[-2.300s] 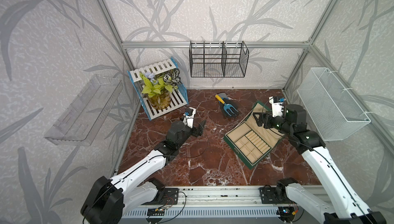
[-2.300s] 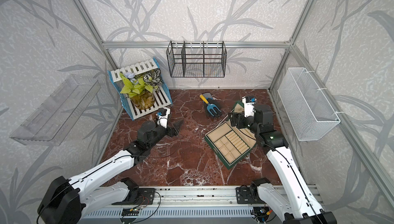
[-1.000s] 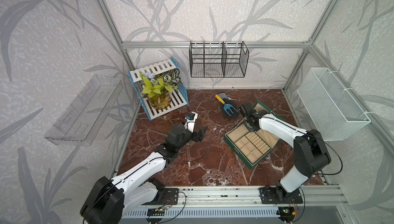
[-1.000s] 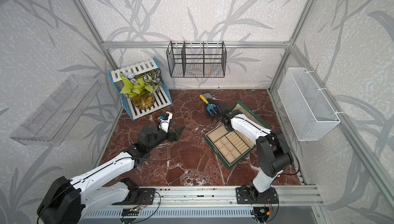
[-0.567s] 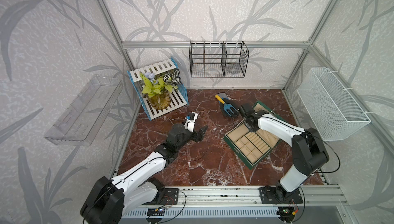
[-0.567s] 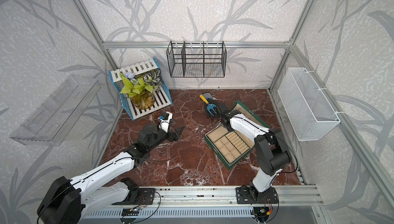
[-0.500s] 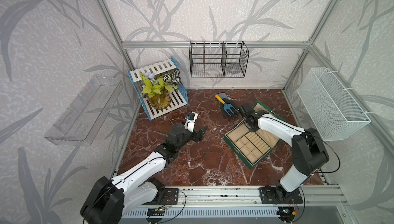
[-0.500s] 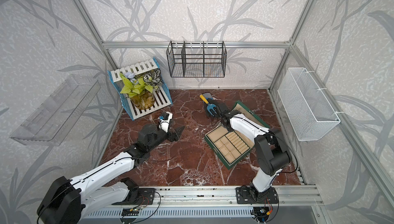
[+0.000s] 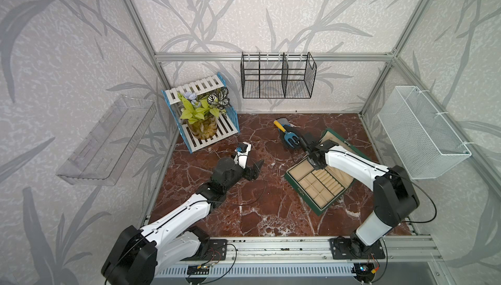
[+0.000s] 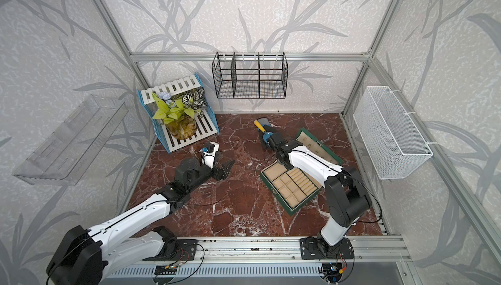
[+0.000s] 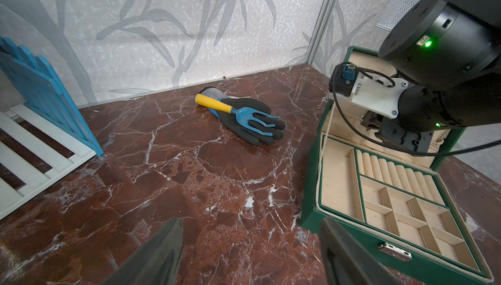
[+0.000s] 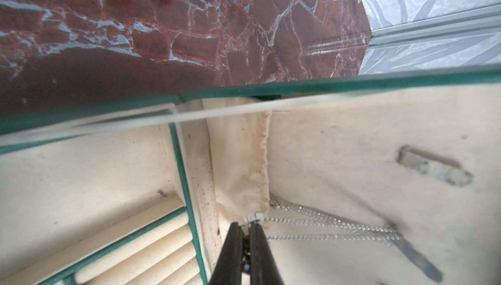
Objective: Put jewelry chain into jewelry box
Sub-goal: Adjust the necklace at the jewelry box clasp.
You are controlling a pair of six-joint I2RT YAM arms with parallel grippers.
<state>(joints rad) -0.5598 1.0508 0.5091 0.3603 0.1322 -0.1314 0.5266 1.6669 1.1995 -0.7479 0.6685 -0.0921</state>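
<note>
Red-brown marble counter [image 9: 271, 210] inside a booth with grey leaf-patterned walls, seen from above. Two white-and-black robot arms reach in from the near edge. On the left, the left arm [image 9: 184, 213] lies low over the counter. The left jaws stand wide apart with nothing between them. On the right sits one dark green jewelry box [image 11: 311, 183], open, with its cream tray of small compartments and ring rolls facing up and its lid leaning back on the far side. The right arm [image 9: 352, 161] bends over the box. The right jaws are pinched together on one end of the single jewelry chain [image 12: 325, 224], which runs in three thin silvery strands across the lid's cream lining. Just beyond the box lies one black glove [image 11: 252, 104] with one blue, yellow-handled hand fork [image 11: 244, 115] on it. At the far left, one potted plant [image 9: 203, 123] stands in a blue-and-white rack [image 9: 200, 91]. Three holders hang on the walls: a clear shelf [image 9: 105, 140] on the left, a black wire basket [image 9: 276, 80] on the far wall and a white mesh basket [image 9: 423, 131] on the right.
</note>
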